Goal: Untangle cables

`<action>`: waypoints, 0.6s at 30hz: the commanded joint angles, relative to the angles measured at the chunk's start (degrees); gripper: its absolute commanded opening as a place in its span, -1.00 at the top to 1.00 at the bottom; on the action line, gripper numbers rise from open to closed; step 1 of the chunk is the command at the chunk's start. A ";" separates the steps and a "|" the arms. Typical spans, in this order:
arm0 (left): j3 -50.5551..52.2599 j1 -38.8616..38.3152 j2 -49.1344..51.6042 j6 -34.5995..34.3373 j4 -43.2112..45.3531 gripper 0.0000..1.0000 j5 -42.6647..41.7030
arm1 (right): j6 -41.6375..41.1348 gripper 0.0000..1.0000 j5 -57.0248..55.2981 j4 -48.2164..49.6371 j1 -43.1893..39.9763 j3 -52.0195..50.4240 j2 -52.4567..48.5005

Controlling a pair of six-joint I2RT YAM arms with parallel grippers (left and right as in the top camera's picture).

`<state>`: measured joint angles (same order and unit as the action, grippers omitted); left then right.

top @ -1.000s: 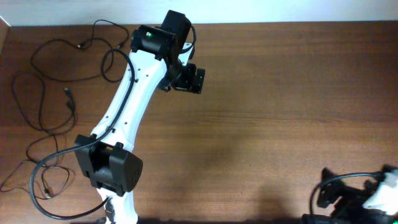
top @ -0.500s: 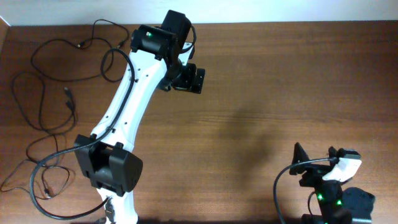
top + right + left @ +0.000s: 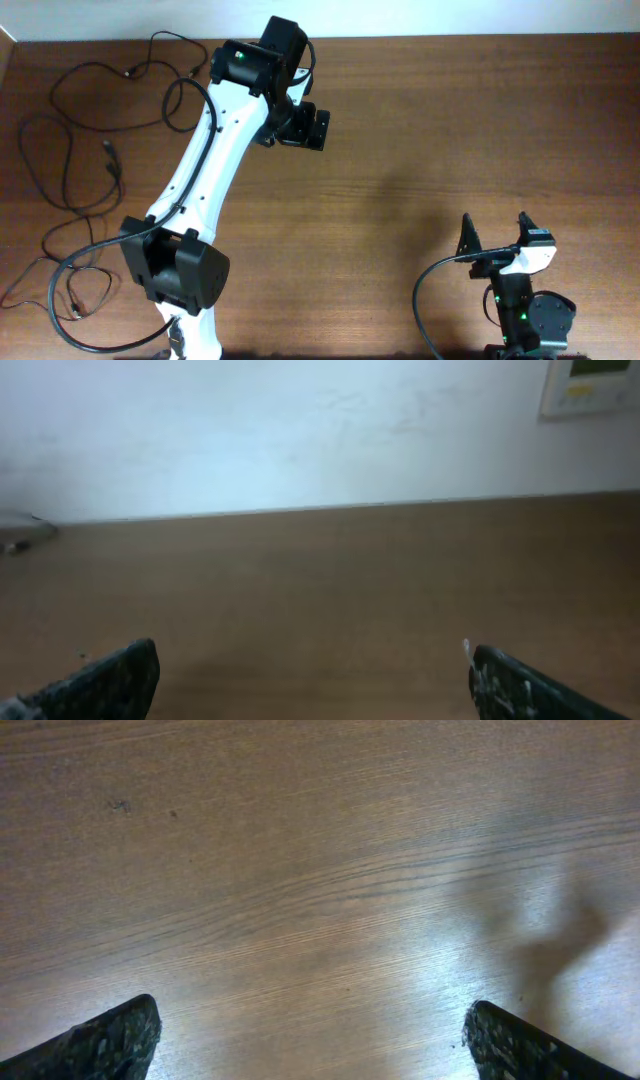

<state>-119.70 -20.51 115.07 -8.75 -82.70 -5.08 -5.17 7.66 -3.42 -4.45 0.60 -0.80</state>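
Cables [image 3: 110, 160]: thin black cords are lying as loose open loops on the left part of the table [image 3: 450, 120], running from the far edge down toward the near left corner. Small plug ends are showing among the loops. No tight knot is showing from overhead. The loops are passing close to the left arm [image 3: 215, 150] near its base and near its far end, and whether any cord is touching it I cannot tell.

Left arm: it is reaching from the near edge diagonally toward the far side, with its wrist just right of the uppermost loops. The left jaws are standing wide and holding nothing. In the wrist view both dark fingertips [image 3: 110, 1040] are sitting at the bottom corners, with only bare wood grain and a soft shadow between them. No cord is appearing in that view.

Centre: plain brown wood, with a faint shadow falling across it.

Right arm [image 3: 520, 290]: it is sitting at the near right corner, well apart from the cables. The right jaws are spreading wide and empty, with the two fingers pointing toward the far side. The right wrist view is looking level across the table at a pale wall [image 3: 300, 430], where a light panel [image 3: 590, 385] is showing at top right. A blurred grey shape at the left edge is too unclear to name.
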 commanded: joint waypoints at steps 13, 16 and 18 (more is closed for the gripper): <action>-0.33 0.04 -1.70 0.72 0.11 -0.98 0.44 | 5.42 -0.97 -3.80 -1.22 0.33 -0.28 0.59; -0.33 0.04 -1.70 0.72 0.11 -0.98 0.42 | 5.42 -0.97 -3.89 -1.27 0.33 -0.28 0.59; -0.33 0.04 -1.70 0.72 0.11 -0.98 0.42 | 5.44 -0.97 -3.91 -1.27 0.33 -0.28 0.59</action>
<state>-119.70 -20.51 115.07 -8.75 -82.70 -5.08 -0.01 4.51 -3.92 -4.45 0.60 -0.80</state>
